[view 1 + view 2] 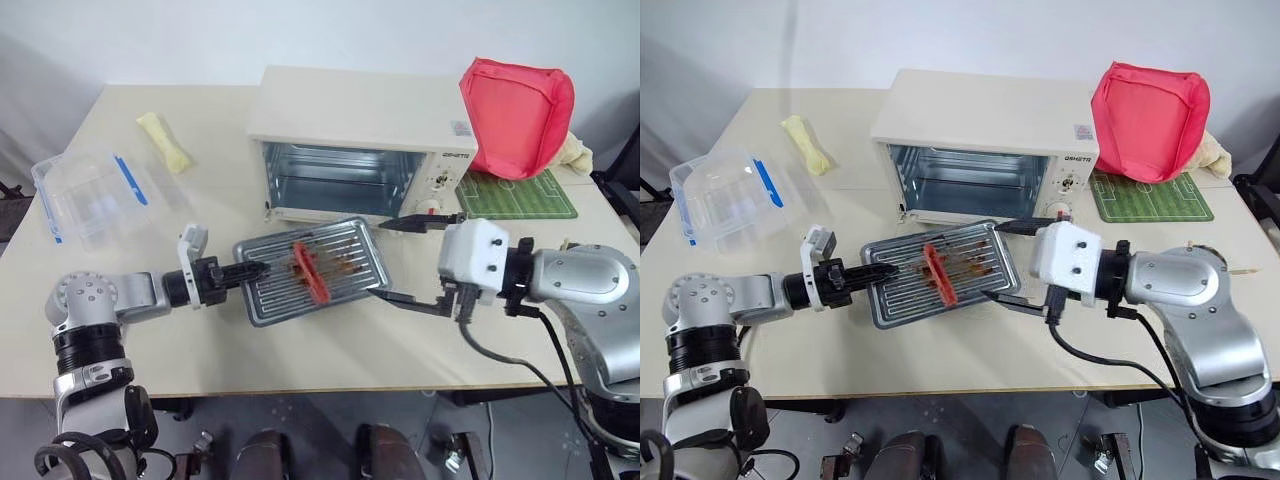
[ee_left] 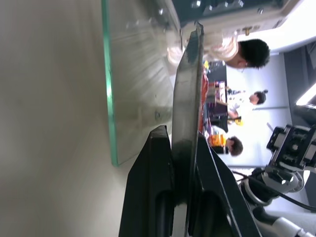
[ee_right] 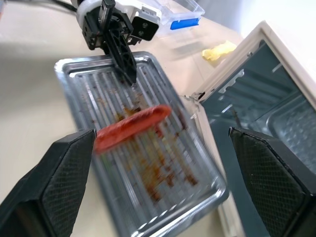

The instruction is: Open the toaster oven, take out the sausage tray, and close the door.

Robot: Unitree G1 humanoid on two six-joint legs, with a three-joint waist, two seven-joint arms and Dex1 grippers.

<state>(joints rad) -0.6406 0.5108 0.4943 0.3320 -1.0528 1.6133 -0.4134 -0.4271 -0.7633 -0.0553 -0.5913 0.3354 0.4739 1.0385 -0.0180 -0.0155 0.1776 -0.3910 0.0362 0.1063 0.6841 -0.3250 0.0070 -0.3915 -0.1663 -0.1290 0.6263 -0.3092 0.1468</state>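
The left end effector (image 1: 247,270) is clamping the sausage tray (image 1: 345,262) by its rim; the right end effector (image 1: 412,262) is hanging wide open, empty. The tray should be travelling level toward the tabletop (image 1: 330,345).

Colours and surface patterns

Cream-white toaster oven (image 1: 360,125); silver, ridged, brown-stained sausage tray (image 1: 312,270); red sausage (image 1: 308,268); green-striped mat (image 1: 520,194), upper right.

Cream toaster oven (image 1: 360,120) at counter back, glass door (image 2: 133,79) dropped open flat, cavity empty. Ridged silver sausage tray (image 1: 345,285) out front over door, brown-stained, one red sausage (image 1: 310,270) lying across.
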